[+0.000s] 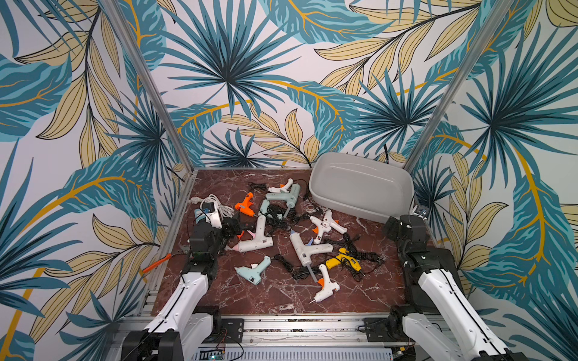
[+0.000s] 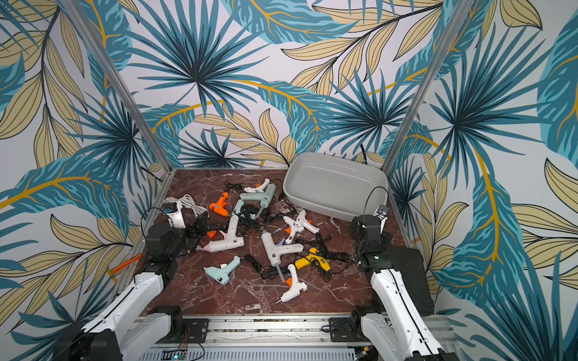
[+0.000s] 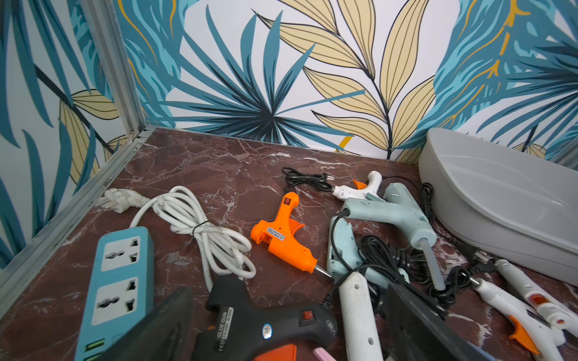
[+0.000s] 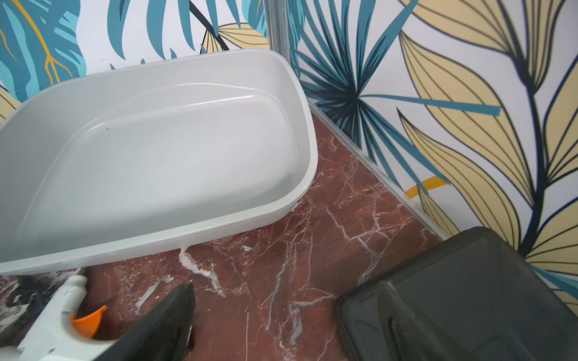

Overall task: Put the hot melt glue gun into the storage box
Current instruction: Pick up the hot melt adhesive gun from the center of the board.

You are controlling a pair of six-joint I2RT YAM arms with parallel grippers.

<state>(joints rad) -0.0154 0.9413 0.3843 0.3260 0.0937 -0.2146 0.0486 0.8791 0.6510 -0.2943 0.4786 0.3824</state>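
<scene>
Bench [image 1: 256, 300]: red-brown marble pattern, white veining. Walls [image 1: 234, 78]: teal and beige leaf print on white. Storage box [image 1: 356, 187]: plain light grey. One orange glue gun [image 1: 245, 204], one yellow glue gun [image 1: 339, 259], one black glue gun [image 3: 266, 328]. Power strip [image 3: 120, 275]: blue.
</scene>
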